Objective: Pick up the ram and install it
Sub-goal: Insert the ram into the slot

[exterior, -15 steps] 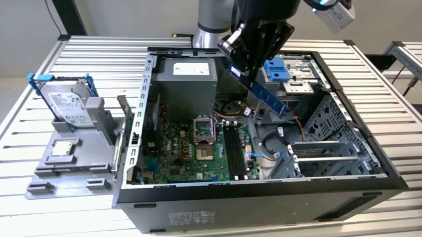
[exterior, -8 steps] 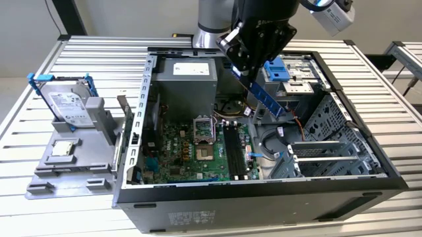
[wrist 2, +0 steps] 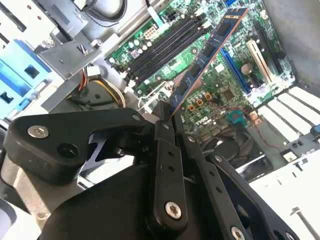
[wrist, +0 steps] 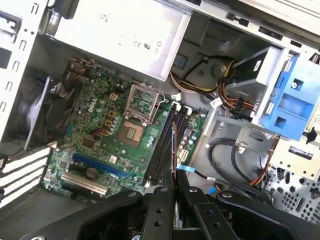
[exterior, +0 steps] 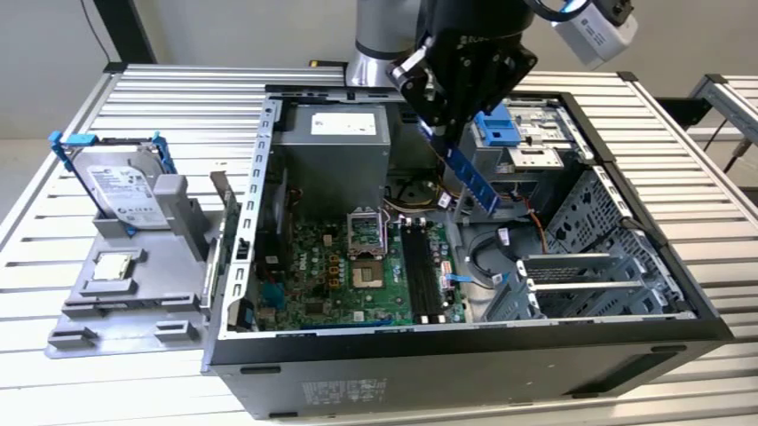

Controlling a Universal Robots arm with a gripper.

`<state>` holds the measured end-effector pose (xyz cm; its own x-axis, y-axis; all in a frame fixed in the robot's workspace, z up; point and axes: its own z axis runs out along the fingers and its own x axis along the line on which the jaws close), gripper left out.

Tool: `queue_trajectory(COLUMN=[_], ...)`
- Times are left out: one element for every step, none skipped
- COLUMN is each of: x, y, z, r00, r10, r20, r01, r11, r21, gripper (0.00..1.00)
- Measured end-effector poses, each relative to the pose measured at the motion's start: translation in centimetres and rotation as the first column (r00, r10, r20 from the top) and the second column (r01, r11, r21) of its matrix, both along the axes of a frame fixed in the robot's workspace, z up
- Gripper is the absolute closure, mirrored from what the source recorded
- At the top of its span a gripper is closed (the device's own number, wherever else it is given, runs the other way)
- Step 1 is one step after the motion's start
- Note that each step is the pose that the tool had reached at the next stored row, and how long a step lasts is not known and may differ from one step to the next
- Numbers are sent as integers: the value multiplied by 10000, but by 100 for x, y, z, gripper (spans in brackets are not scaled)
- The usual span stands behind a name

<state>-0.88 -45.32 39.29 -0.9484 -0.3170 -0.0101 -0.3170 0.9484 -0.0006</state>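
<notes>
Matte black fingers (wrist 2: 162,137) of the gripper (wrist 2: 167,114) pinch one end of the ram (wrist 2: 210,55) (a thin, flat blue stick with dark chips). It hangs tilted above the green motherboard (wrist 2: 220,97) and its long black slots (wrist 2: 165,42), inside the open metal case (exterior: 474,364).

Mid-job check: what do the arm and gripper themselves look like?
The arm is a silver-grey cylinder. The gripper is matte black, its jointed link fingers pinned with silver screws. A pale grey camera box rides beside it, with a blue-ended cable.

One ram (exterior: 466,173), one hard drive (exterior: 124,191), one processor chip (exterior: 115,265), one open computer case (exterior: 474,373).
</notes>
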Motion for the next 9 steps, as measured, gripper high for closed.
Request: queue_trajectory(x=[0,0,0,0,0,0,0,0,0], y=[0,0,-1,-2,-2,-2,-3,-3,-4], z=[0,0,-1,-1,-1,-1,0,0,0], r00=[9999,9997,9993,9989,9982,9975,9966,9956,9945], r10=[-119,-249,-366,-479,-600,-710,-828,-939,-1049], r20=[-1,-1,-1,0,0,-1,-1,-2,-1], r01=[119,249,366,479,600,710,828,939,1049], r11=[9999,9997,9993,9989,9982,9975,9966,9956,9945], r21=[0,-1,2,3,3,2,0,0,1], gripper=[100,100,100,100,100,100,100,100,100])
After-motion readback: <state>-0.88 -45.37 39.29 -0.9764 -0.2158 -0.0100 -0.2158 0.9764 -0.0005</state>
